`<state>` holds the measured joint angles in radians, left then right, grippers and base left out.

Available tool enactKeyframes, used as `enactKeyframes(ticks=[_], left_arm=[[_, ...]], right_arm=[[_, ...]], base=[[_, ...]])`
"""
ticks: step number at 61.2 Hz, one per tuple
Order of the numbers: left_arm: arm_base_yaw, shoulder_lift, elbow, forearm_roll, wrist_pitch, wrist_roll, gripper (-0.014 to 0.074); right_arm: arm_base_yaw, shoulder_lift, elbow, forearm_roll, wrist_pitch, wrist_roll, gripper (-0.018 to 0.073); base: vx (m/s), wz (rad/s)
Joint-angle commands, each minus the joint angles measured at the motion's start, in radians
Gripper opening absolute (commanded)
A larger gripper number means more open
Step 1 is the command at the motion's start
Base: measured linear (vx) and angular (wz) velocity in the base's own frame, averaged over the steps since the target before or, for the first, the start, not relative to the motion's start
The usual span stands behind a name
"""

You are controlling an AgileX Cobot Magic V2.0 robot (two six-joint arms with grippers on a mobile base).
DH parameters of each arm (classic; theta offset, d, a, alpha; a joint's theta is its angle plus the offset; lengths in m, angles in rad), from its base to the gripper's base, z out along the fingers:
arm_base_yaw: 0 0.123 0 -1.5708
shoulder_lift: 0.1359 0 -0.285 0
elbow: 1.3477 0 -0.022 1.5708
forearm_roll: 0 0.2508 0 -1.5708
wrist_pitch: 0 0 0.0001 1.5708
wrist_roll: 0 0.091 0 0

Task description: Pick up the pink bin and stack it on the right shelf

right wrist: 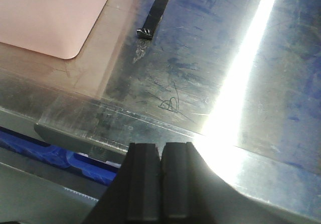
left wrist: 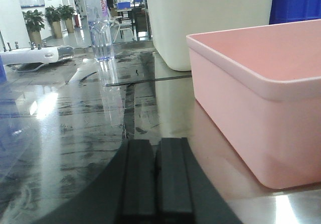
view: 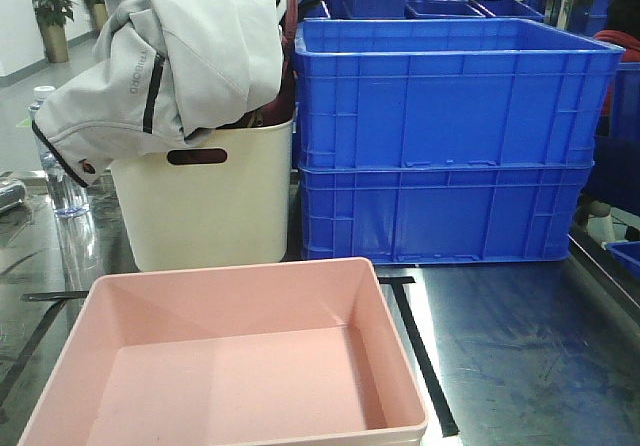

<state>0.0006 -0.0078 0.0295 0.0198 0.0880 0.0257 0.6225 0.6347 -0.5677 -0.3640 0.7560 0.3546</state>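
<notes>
The left end effector (left wrist: 156, 179) has its two dark pads pressed together with nothing between them, hovering low over the reflective deck of the right shelf (left wrist: 75, 133). The pink bin (left wrist: 261, 93) sits on that deck just ahead and to the right of it, apart from the pads, its near wall facing them. Beyond the end effector stand a clear water bottle (left wrist: 100, 23) and, behind the bin, a cream tub (left wrist: 200, 18); a strip of black tape (left wrist: 150, 79) runs across the deck between.

The right end effector (right wrist: 160, 181) is likewise shut and empty, poised at the shelf's front edge. The bin's corner lies ahead to its left, well apart.

From the front, the bin (view: 230, 366) is empty, its near edge cut off. Behind it the tub (view: 205, 206) carries a grey jacket (view: 170, 56), beside two stacked blue crates (view: 450, 136). Neither end effector appears there. Glare whitens part of the deck in the right wrist view.
</notes>
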Motion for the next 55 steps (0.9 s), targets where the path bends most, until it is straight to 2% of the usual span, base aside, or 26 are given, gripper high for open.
enactKeyframes(ticks=[1, 10, 15, 25, 29, 38, 51, 55], left_arm=[[0.002, -0.019, 0.013, 0.000, -0.088, -0.010, 0.0003], [0.002, -0.019, 0.013, 0.000, -0.088, -0.010, 0.0003], [0.002, -0.019, 0.013, 0.000, -0.088, -0.010, 0.0003], [0.002, -0.019, 0.013, 0.000, -0.088, -0.010, 0.0003], [0.002, -0.019, 0.013, 0.000, -0.088, -0.010, 0.0003], [0.002, -0.019, 0.013, 0.000, -0.088, -0.010, 0.0003], [0.002, -0.019, 0.013, 0.000, -0.088, -0.010, 0.0003], [0.002, -0.019, 0.013, 0.000, -0.088, -0.010, 0.0003]], right_arm=[[-0.058, -0.029, -0.028, -0.054, -0.064, -0.015, -0.0009], [-0.243, -0.133, 0.024, -0.106, -0.090, -0.016, -0.0009], [-0.329, -0.208, 0.097, -0.140, -0.161, -0.015, -0.0009], [-0.482, -0.399, 0.325, -0.124, -0.506, 0.001, -0.0009], [-0.530, -0.466, 0.402, -0.103, -0.595, 0.001, -0.0009], [-0.604, -0.581, 0.536, -0.074, -0.750, 0.002, -0.0009], [-0.612, -0.609, 0.564, -0.067, -0.824, 0.001, -0.0009], [-0.612, -0.630, 0.571, 0.019, -0.823, -0.026, -0.0009]], base=[[0.00, 0.00], [0.00, 0.00], [0.00, 0.00], [0.00, 0.00], [0.00, 0.00], [0.00, 0.00], [0.00, 0.00], [0.00, 0.00]])
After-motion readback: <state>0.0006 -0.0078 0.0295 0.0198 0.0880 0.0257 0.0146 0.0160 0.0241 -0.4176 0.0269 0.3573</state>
